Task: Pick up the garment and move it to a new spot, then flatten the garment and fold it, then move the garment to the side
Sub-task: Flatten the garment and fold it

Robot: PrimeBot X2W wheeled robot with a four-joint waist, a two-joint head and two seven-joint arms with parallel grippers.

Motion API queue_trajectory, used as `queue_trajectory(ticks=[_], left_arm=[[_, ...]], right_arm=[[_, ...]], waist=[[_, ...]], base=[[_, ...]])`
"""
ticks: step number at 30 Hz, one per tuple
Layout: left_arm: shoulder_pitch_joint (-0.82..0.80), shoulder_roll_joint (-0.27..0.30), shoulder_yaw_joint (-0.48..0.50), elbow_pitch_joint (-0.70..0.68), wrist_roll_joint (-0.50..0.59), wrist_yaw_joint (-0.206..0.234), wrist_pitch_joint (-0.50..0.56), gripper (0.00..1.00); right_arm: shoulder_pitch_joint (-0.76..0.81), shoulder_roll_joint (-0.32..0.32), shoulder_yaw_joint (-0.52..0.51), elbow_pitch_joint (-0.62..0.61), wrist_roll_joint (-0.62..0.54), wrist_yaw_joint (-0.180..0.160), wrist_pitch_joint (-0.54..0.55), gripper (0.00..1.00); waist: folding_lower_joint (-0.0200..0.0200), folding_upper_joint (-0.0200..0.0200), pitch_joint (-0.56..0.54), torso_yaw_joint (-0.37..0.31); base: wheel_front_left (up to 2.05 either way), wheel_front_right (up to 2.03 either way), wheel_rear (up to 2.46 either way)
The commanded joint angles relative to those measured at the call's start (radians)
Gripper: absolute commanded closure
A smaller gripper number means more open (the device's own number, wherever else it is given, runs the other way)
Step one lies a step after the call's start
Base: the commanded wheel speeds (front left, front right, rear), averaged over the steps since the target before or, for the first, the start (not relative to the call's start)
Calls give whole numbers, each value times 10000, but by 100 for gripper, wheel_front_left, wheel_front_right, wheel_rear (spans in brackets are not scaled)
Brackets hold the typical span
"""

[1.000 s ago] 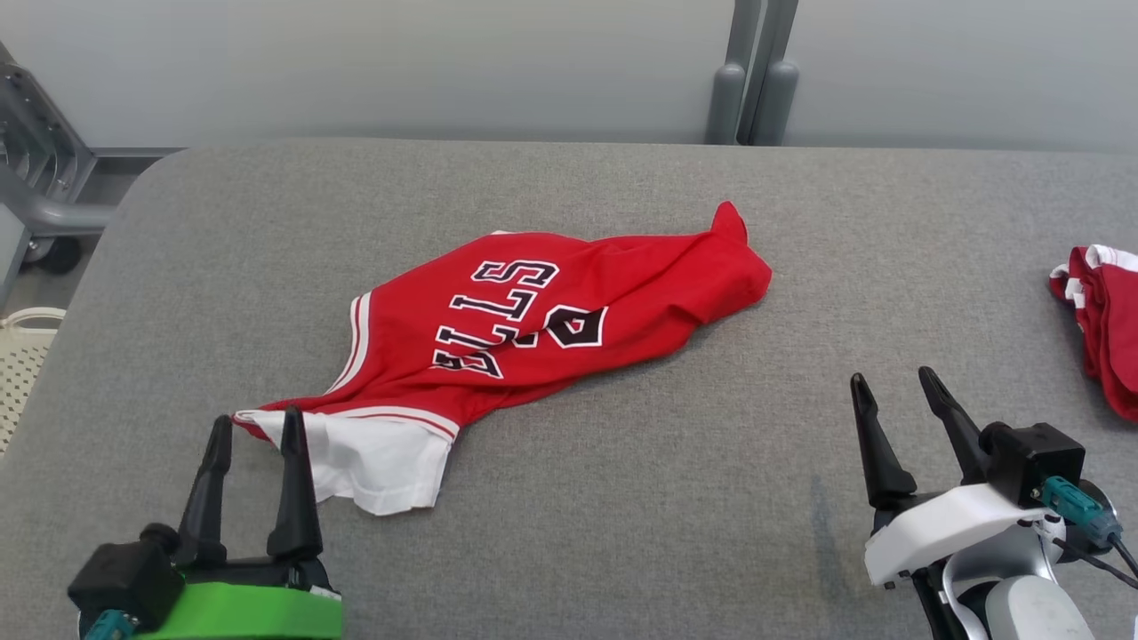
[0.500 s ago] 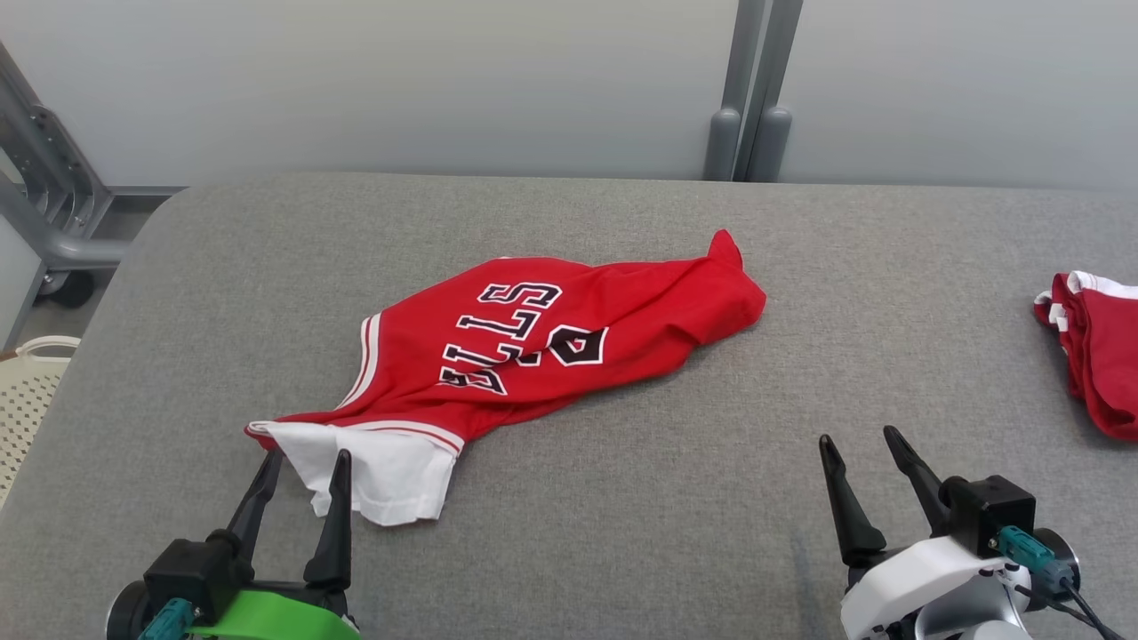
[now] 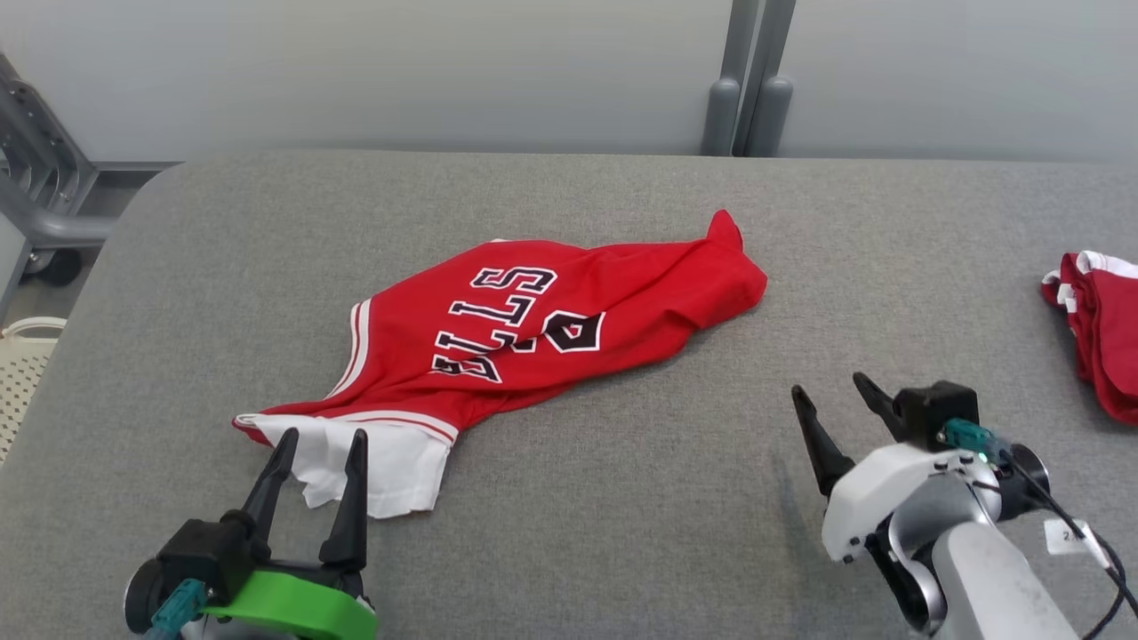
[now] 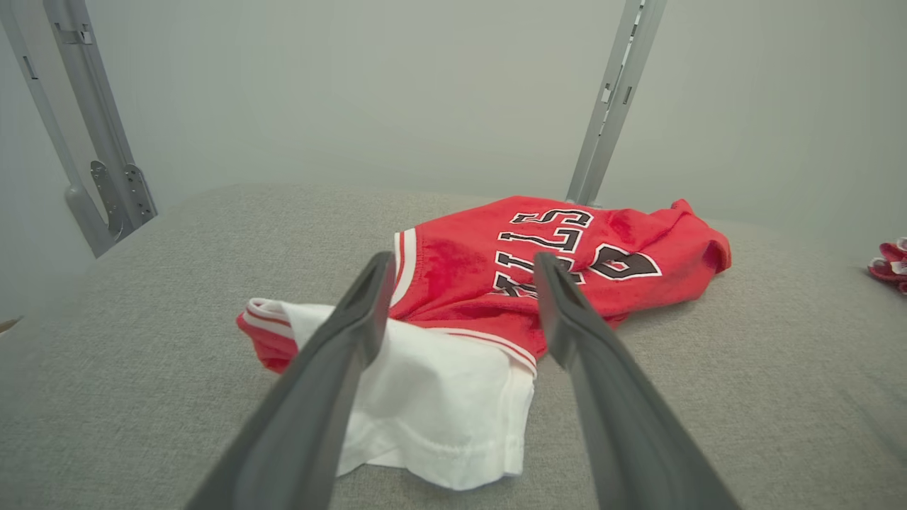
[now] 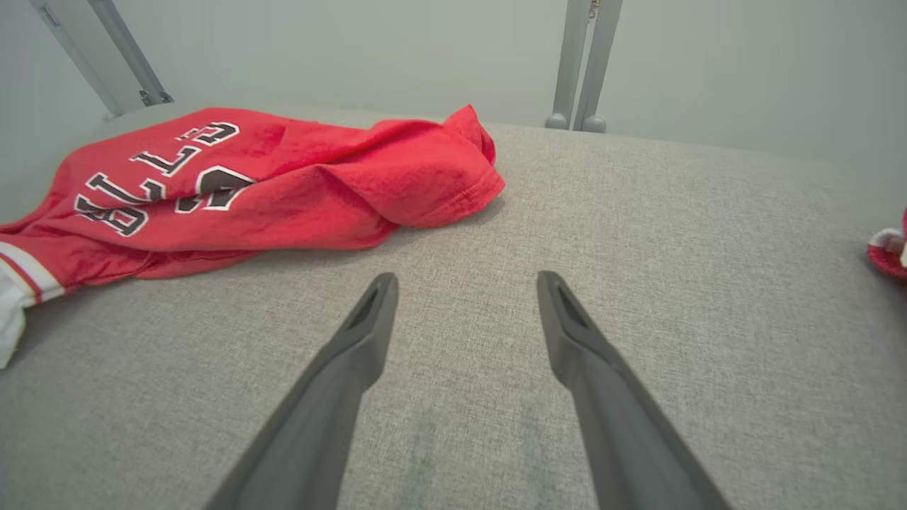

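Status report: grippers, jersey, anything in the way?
Left gripper open, tips at white sleeve of jersey. Right gripper open over table. Jersey crumpled, unheld. Red pile far right, out of the way.

Dark-fingered left gripper point(image 3: 324, 434) wears green, right gripper point(image 3: 829, 384) white.

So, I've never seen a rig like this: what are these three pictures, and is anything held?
It is a wheeled robot with two arms. The wide picture is from its head camera, looking down on a grey padded table. The other two are from wrist cameras, looking along each arm's dark fingers. A crumpled red jersey with a white part lies on the table; more red clothing sits at the right. The left pincer is open at the white part, the right pincer open over bare table. Nothing is held.
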Motion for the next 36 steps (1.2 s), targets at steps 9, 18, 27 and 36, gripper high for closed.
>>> queue_trajectory(ticks=[9,18,27,36], left_arm=[[-808,-236,-387,-27,182,-238,-2,0],[-1262,-439,-704,-185,314,-332,-2,0],[-1608,-529,-815,-298,303,-407,-2,0],[-1717,-674,-671,-347,345,-415,-2,0]], right_arm=[[-3528,-615,160,3374,113,-15,333,0],[-5398,-1018,592,5754,141,-15,183,0],[-6493,-1209,1134,7208,384,-15,-111,0],[-6883,-1464,1750,7819,710,-16,-607,100]], waist=[[0,-1,1068,795],[0,-1,1976,1422],[0,-1,2638,1806],[0,-1,2838,1927]], base=[[0,0,0],[0,0,0],[0,0,0],[0,0,0]])
